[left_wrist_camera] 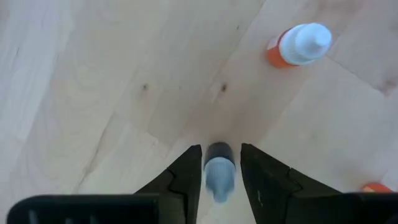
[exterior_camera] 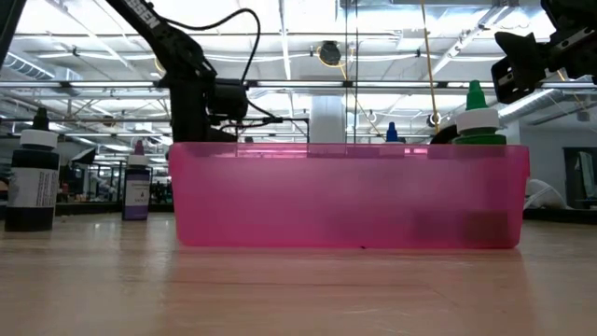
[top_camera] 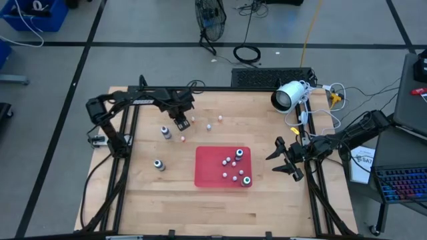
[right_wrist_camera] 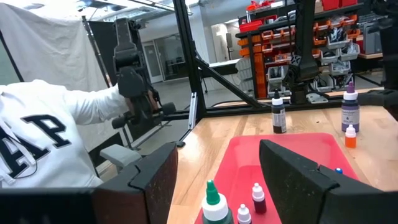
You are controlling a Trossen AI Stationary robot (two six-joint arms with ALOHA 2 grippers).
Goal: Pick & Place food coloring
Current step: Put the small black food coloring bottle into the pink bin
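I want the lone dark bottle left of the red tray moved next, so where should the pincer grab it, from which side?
Grip the dark bottle around its straight body, below the narrower cap, coming from straight above. It stands upright, bare table all round. The left pincer, nearest, is shut on a small bottle.

Bright, even overhead light; soft shadows; ceiling lights (exterior_camera: 280,42) glare (low view); held bottle (left_wrist_camera: 219,177) blurred.

The right gripper (right_wrist_camera: 214,177), fingers spread apart, hangs beside the red tray (right_wrist_camera: 273,152) holding a green-capped bottle (right_wrist_camera: 214,205) and two smaller bottles (right_wrist_camera: 257,198).
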